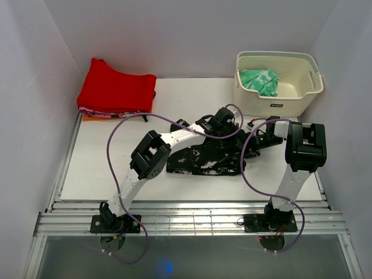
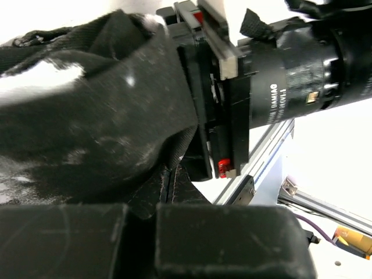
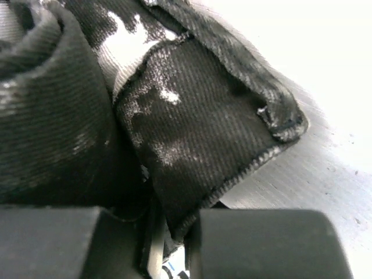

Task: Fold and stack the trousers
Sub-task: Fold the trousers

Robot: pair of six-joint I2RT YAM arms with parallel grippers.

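Nearest me, the trousers (image 1: 203, 158) lie bunched on the tabletop (image 1: 104, 168), with most of the heap on my side of both tools. My left tool (image 2: 142, 212) is closed. Its jaws are shut with black, white-splattered cloth running down between them, so I read that as a pinch on a fold. My right tool (image 3: 148, 218) stands wider. A hemmed corner dips between its fingers, but I can't tell whether it's actually clamped. The two tools sit close, facing each other over the heap's far right end.

Handling, as I judge it: fairly thick, sturdy cloth with some stiffness. It'll drape and drag from whatever point I lift, though the weave should grip well enough. The stitched hem by the right tool looks the best hold, firmer than a loose fold.

The long axis runs from the near left of the left tool across to the right tool, slanting slightly away. It's too crumpled to tell waist from cuffs.

Beyond the left tool, well apart, sits a red garment (image 1: 116, 90). Beyond the right tool is a basket (image 1: 273, 100) with green cloth (image 1: 260, 81) inside.
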